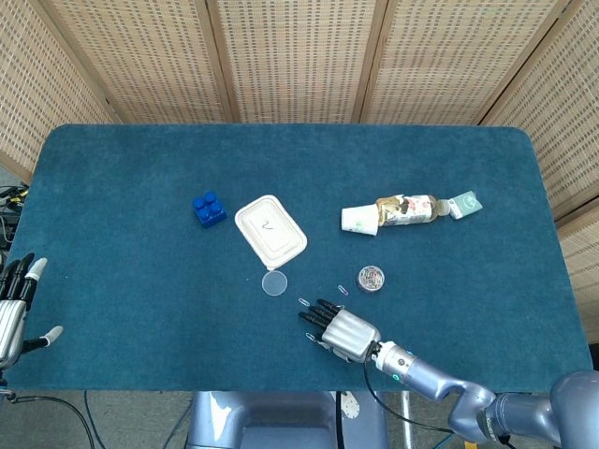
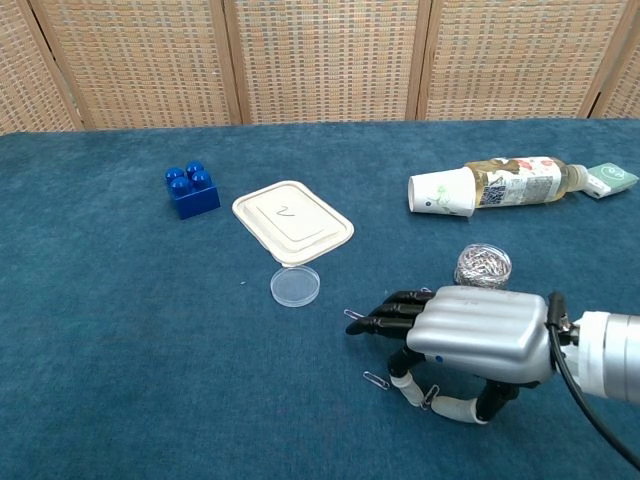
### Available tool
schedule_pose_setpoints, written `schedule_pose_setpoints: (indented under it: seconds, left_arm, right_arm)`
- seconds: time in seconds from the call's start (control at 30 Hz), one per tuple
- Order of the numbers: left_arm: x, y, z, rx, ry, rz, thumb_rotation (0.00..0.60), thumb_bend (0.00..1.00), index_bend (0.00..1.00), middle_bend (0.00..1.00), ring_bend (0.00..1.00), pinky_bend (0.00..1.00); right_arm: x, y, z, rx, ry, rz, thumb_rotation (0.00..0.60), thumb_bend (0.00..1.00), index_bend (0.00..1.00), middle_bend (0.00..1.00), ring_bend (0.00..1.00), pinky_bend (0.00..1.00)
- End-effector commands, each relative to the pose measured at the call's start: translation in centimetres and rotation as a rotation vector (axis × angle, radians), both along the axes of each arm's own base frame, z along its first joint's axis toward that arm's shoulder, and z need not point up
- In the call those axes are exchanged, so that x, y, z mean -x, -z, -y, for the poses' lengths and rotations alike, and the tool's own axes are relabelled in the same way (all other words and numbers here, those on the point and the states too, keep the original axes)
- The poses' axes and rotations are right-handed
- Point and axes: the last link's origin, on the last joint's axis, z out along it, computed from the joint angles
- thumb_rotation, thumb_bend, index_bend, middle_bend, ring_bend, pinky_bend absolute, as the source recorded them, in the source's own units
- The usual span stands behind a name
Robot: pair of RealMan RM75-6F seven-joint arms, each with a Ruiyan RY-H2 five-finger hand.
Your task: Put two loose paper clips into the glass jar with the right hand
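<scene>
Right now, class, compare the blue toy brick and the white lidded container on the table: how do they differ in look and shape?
The blue toy brick is a small, chunky, deep blue block with round studs on top; the white container is off-white, wide, low and flat-topped, with rounded corners and a small mark on its lid. The brick lies further left than the container. Both rest on the blue table, untouched by either hand.

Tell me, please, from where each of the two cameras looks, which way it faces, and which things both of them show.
Head view: sits high above the near edge, looking steeply down on the whole blue table; shows the left hand and right hand.
Chest view: sits low at the near edge, facing across the table toward the wicker screens; shows only the right hand.
Shared: right hand, glass jar, loose paper clips, blue brick.
</scene>
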Motion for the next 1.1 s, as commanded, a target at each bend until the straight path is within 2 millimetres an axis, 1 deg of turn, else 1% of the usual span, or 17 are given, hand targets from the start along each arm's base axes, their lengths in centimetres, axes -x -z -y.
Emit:
schedule_pose_setpoints:
  seconds: [0.03,0.27,0.47,0.63,0.83,1.1]
  left_arm:
    - [0.0,0.0,0.0,0.001,0.0,0.001,0.6,0.0,0.0,0.0,0.0,0.0]
    - [0.0,0.0,0.0,0.001,0.001,0.001,0.6,0.0,0.0,0.0,0.0,0.0]
    - [0.0,0.1,-0.1,0.005,-0.001,-0.003,0.6,0.0,0.0,0.0,0.0,0.0]
    - [0.0,0.2,-0.1,0.008,0.0,-0.004,0.6,0.0,0.0,0.0,0.0,0.0]
    - [-0.1,0.2,-0.1,0.007,0.0,-0.003,0.6,0.0,0.0,0.0,0.0,0.0]
    - [0.1,0.2,-0.1,0.007,-0.01,-0.007,0.6,0.0,0.0,0.0,0.0,0.0]
  right_arm:
    - [0.0,-0.1,0.1,0.01,0.0,0.008,0.6,0.43,0.64,0.0,0.0,0.0]
    - [0.1,-0.2,0.4,0.025,0.012,0.019,0.6,0.45,0.66,0.01,0.0,0.0]
    - [0.4,-0.3,0.5,0.028,0.02,0.015,0.6,0.49,0.67,0.01,0.0,0.0]
    - [0.5,-0.7,0.6,0.042,0.015,0.035,0.6,0.53,0.7,0.02,0.0,0.0]
    - [0.6,-1.1,0.7,0.052,0.014,0.052,0.6,0.54,0.7,0.03,0.0,0.0]
    - [-0.2,-2.1,1.5,0.074,0.019,0.111,0.6,0.54,0.71,0.03,0.0,0.0]
